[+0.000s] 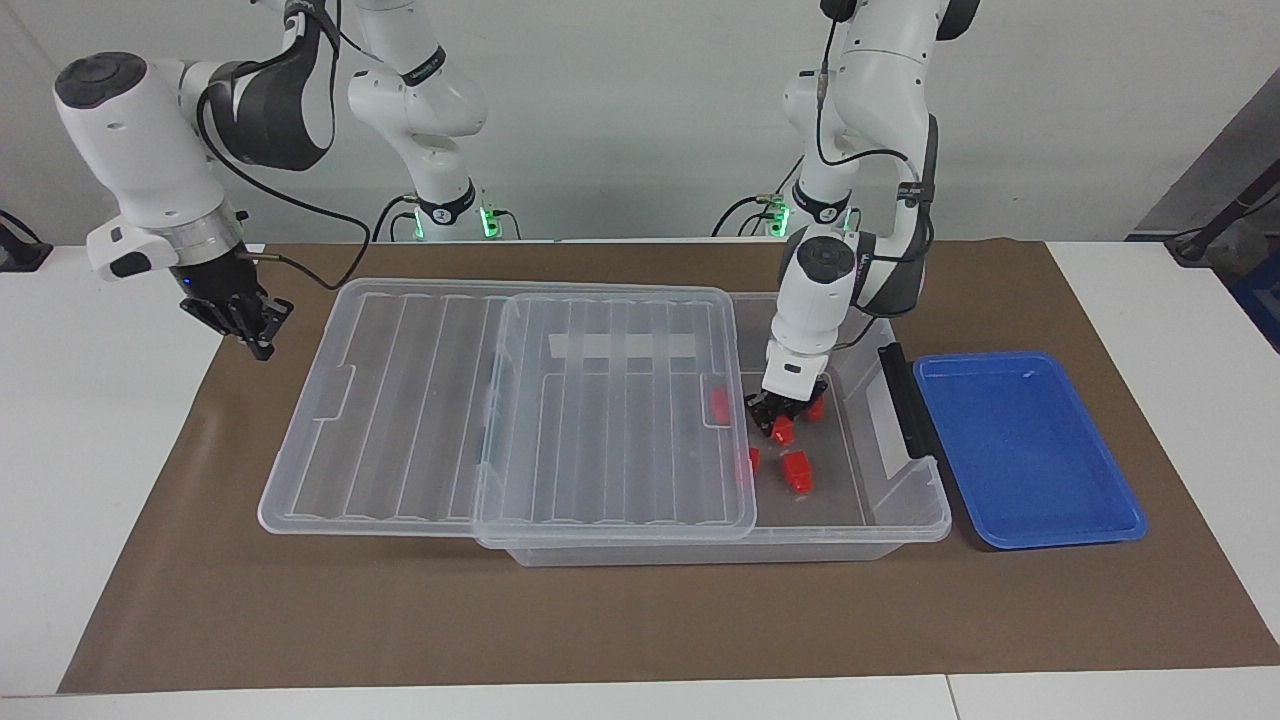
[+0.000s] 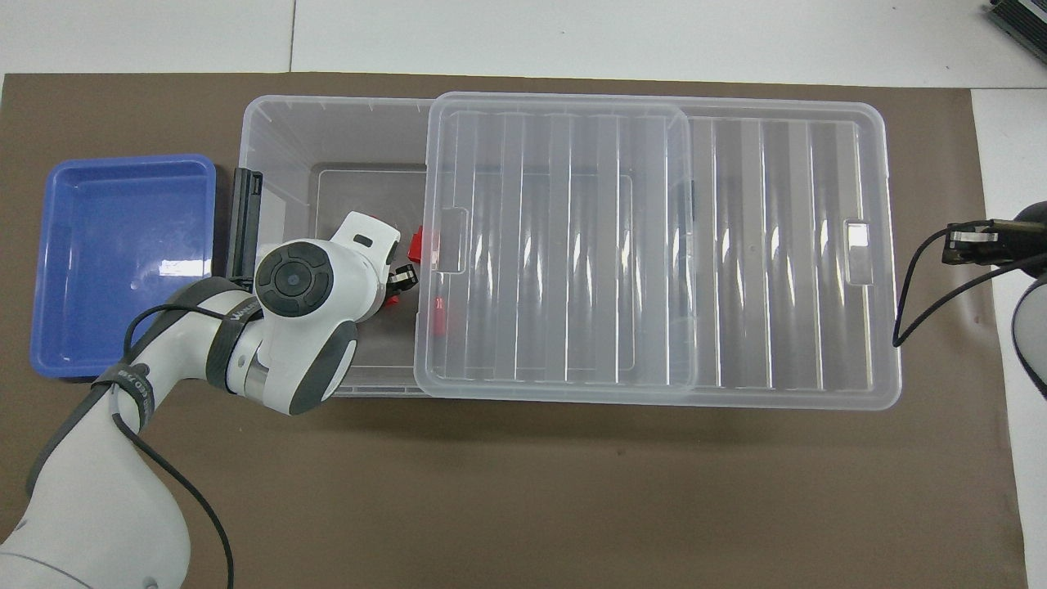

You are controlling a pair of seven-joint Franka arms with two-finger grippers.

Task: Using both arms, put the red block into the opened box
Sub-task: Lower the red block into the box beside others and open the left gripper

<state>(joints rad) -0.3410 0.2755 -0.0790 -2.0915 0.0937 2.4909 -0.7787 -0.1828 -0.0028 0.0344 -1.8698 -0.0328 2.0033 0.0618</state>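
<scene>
The left tool (image 1: 780,421) pinches a small red plastic block (image 1: 782,430) inside the clear plastic box (image 1: 905,500), ready to drop; the right tool (image 1: 250,325), pressed together, moves down over the worktop.

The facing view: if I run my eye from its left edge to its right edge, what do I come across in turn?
right gripper → slid-aside clear lid → left gripper closed on a red block in the open part of the box → the box's black handle → blue tray.
</scene>
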